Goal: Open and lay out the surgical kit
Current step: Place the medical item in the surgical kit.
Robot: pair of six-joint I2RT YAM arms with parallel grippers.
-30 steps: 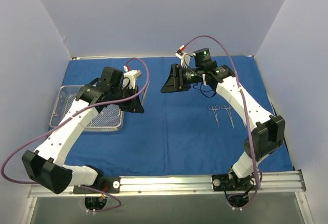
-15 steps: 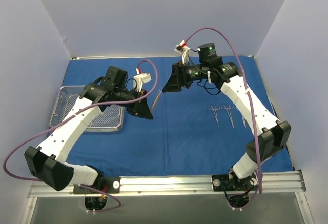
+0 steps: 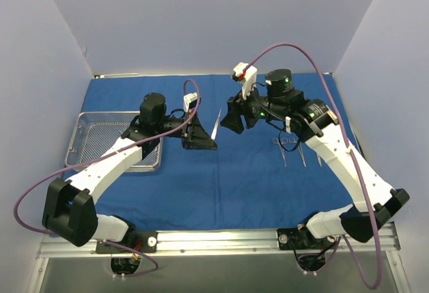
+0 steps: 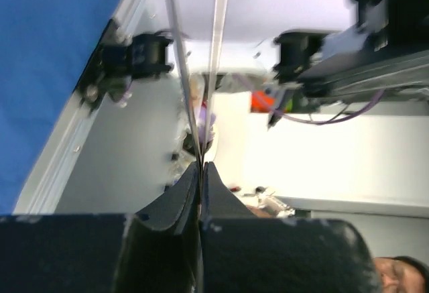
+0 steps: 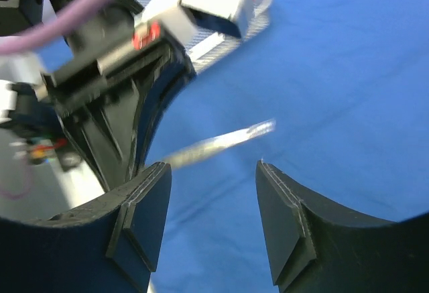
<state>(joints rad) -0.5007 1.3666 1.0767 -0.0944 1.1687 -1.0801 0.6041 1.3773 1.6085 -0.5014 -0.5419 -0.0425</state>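
The royal-blue cloth (image 3: pixel 228 172) lies spread flat on the table. The silver wire-mesh tray (image 3: pixel 90 147) sits at its left edge. My left gripper (image 3: pixel 209 142) is shut on a thin steel two-bladed instrument (image 3: pixel 216 124) and holds it above the cloth's middle, tip pointing away. In the left wrist view the blades (image 4: pixel 218 51) rise from the closed jaws (image 4: pixel 201 172). My right gripper (image 3: pixel 230 123) is open just right of the tip. In the right wrist view the instrument (image 5: pixel 221 142) shows beyond the open fingers (image 5: pixel 213 172). Three scissor-like instruments (image 3: pixel 289 149) lie on the right.
Lavender walls close in the back and both sides. A metal rail (image 3: pixel 221 239) runs along the near edge with both arm bases. The left arm's purple cable (image 3: pixel 191 95) loops above its wrist. The tray's corner (image 5: pixel 258 5) shows in the right wrist view.
My left gripper has swung right from beside the tray to the cloth's middle, carrying the steel instrument. My right gripper has moved nearer and lower, toward the instrument's tip.
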